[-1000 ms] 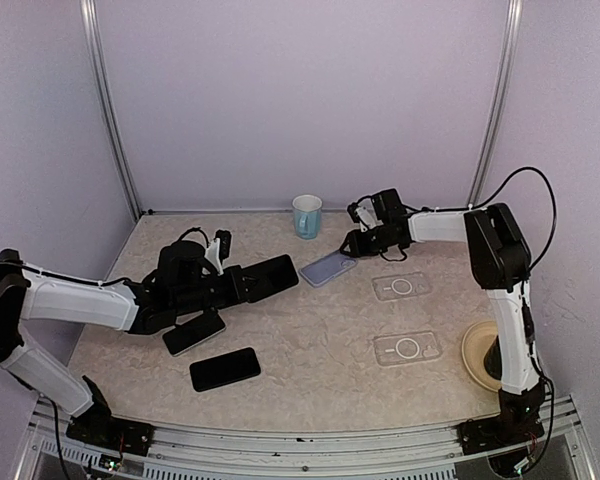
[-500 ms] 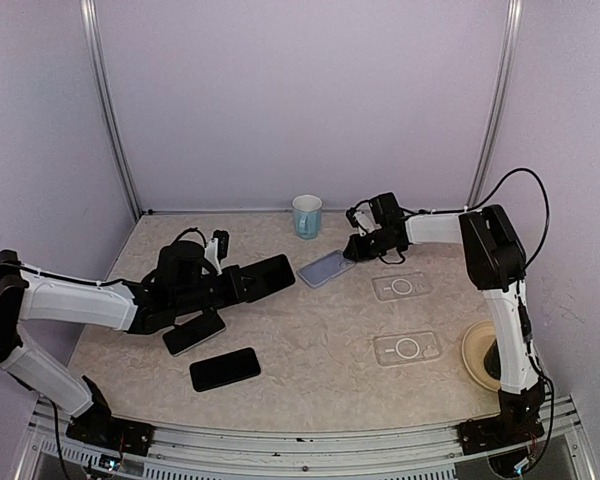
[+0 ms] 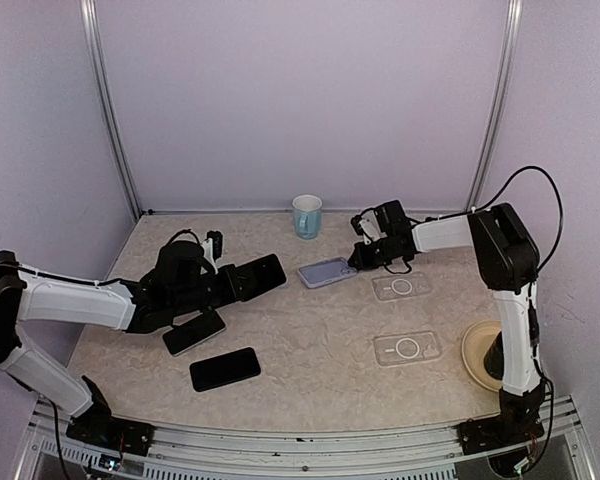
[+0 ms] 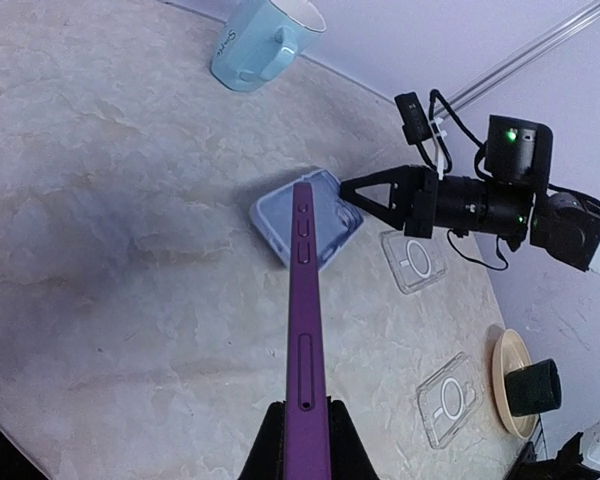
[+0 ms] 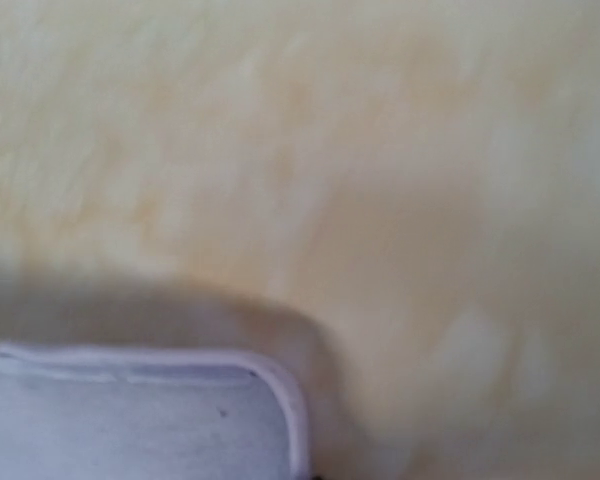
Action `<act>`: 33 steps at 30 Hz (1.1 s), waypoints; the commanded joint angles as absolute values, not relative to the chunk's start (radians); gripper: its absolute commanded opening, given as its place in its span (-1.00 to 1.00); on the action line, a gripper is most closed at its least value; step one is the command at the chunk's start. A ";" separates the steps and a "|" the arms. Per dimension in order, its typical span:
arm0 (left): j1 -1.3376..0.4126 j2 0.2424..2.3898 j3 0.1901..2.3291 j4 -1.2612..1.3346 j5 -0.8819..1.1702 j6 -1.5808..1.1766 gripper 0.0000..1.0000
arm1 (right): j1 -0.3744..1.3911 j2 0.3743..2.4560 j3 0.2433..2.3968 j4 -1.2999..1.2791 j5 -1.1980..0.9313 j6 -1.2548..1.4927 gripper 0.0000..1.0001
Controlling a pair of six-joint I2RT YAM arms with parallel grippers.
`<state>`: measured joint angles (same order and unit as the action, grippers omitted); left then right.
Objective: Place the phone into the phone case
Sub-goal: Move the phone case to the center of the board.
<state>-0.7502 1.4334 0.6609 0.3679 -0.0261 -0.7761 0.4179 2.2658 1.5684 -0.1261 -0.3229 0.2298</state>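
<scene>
My left gripper (image 3: 232, 287) is shut on a purple phone (image 3: 260, 275) and holds it above the table, pointing right. In the left wrist view the phone (image 4: 305, 300) shows edge-on between my fingers (image 4: 305, 425). A lavender phone case (image 3: 328, 271) lies open side up on the table beyond the phone's tip; it also shows in the left wrist view (image 4: 275, 215). My right gripper (image 3: 358, 258) sits low at the case's right end, its tips (image 4: 345, 187) closed on the rim. The right wrist view shows only a blurred case corner (image 5: 130, 420).
A light blue cup (image 3: 307, 215) stands at the back. Two clear cases (image 3: 401, 287) (image 3: 407, 348) lie on the right. Two black phones (image 3: 194, 332) (image 3: 225, 369) lie at the front left. A tan plate (image 3: 475, 352) holding a black object is at the right edge.
My right gripper has moved right and down and closed on the lavender case, which has turned. My left gripper with the phone has shifted slightly left.
</scene>
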 commanded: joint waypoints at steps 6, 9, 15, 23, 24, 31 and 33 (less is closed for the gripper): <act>-0.739 1.416 0.631 0.416 -0.086 -0.803 -1.00 | 0.539 2.029 1.341 -0.128 -0.209 0.348 -1.00; -0.739 1.420 0.626 0.416 -0.086 -0.818 -1.00 | 0.576 1.975 1.290 -0.141 -0.153 0.394 -1.00; -0.744 1.410 0.617 0.428 -0.077 -0.864 -1.00 | 0.657 1.911 1.186 -0.130 -0.040 0.506 -1.00; -0.779 1.369 0.609 0.428 -0.106 -0.899 -1.00 | 0.734 1.894 1.117 -0.120 0.097 0.622 -1.00; -0.782 1.368 0.609 0.428 -0.109 -0.900 -1.00 | 0.740 1.892 1.113 -0.117 0.103 0.633 -1.00; -0.801 1.387 0.609 0.438 -0.106 -0.915 -1.00 | 0.762 1.881 1.106 -0.122 0.082 0.662 -0.89; -0.806 1.393 0.609 0.443 -0.106 -0.917 -1.00 | 0.762 1.873 1.104 -0.121 0.054 0.663 -0.78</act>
<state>-0.7933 1.4017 0.6056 0.3676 -0.0895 -0.9089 0.7494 1.9182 1.1179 -0.1280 0.0811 0.6350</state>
